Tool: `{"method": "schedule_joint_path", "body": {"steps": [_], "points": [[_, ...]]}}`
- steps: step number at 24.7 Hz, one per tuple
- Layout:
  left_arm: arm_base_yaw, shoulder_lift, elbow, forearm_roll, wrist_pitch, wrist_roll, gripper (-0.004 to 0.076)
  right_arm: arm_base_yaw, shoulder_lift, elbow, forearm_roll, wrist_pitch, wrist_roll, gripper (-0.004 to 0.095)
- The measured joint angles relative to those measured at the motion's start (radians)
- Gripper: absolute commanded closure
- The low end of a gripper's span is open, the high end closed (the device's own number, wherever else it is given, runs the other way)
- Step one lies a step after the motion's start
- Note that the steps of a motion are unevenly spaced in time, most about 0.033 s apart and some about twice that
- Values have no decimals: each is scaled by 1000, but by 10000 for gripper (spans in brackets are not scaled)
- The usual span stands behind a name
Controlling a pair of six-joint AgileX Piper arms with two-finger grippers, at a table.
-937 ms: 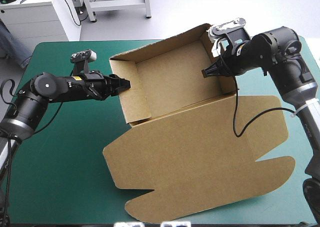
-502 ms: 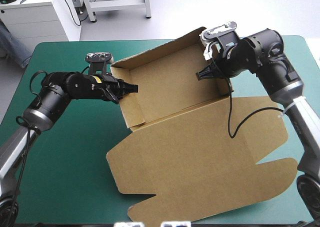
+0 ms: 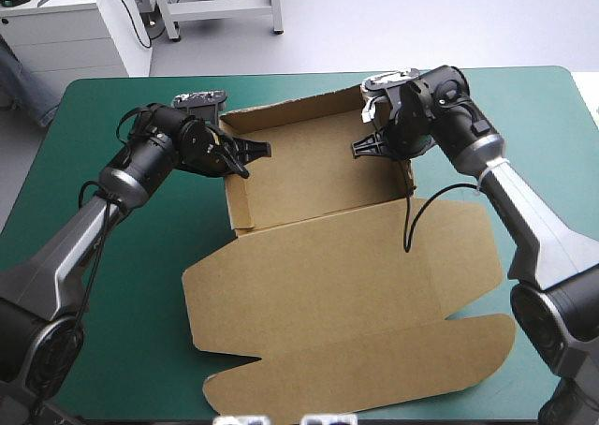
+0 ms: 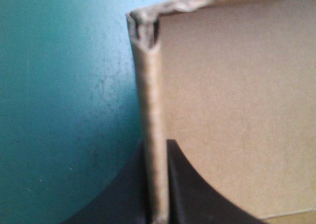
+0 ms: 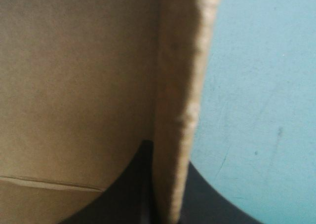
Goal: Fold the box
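The brown box [image 3: 318, 177] is held as an open tray above the table's far middle. Its walls are raised and its lid [image 3: 346, 313] lies flat toward the near edge. My left gripper [image 3: 251, 152] is shut on the tray's left wall near its far corner. In the left wrist view the wall's edge [image 4: 148, 110] runs up between the black fingers [image 4: 190, 194]. My right gripper [image 3: 365, 147] is shut on the right wall near the far corner. The right wrist view shows that wall [image 5: 180, 86] between its fingers [image 5: 133, 184], the tray's inside [image 5: 74, 86] beside it.
The teal-green cover [image 3: 112, 303] shows on all sides of the box. The lid's rounded flaps [image 3: 468, 350] reach close to the table's near edge. The tray's far wall [image 3: 290, 111] stands a little inside the far edge.
The right gripper has kept hold of its side wall, and the left has just closed on the other. The box has turned to sit squarer with the table and slid left. The right gripper moved left and the left gripper moved right.
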Motion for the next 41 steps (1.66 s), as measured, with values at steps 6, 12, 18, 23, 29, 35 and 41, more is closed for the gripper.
{"method": "schedule_joint_path", "body": {"steps": [6, 12, 18, 23, 29, 35, 41], "points": [[0, 132, -33, 65, 19, -33, 732, 1, 149, 0, 3, -32, 26, 921], [1, 284, -61, 106, -11, -37, 732, 1, 272, -20, -7, -84, -33, 922], [0, 311, -80, 98, 9, 25, 631, -4, 291, -32, 0, -74, -67, 807], [4, 328, -113, 48, 57, 137, 389, -50, 316, -58, 105, -44, -170, 440], [10, 340, -164, 17, 99, 184, 296, -98, 338, -125, 226, -7, -207, 361], [2, 369, -245, -29, 229, 183, 296, -110, 336, -189, 205, -5, -214, 361], [-10, 385, -387, -44, 256, 180, 297, -113, 285, -201, 157, -2, -217, 359]]}}
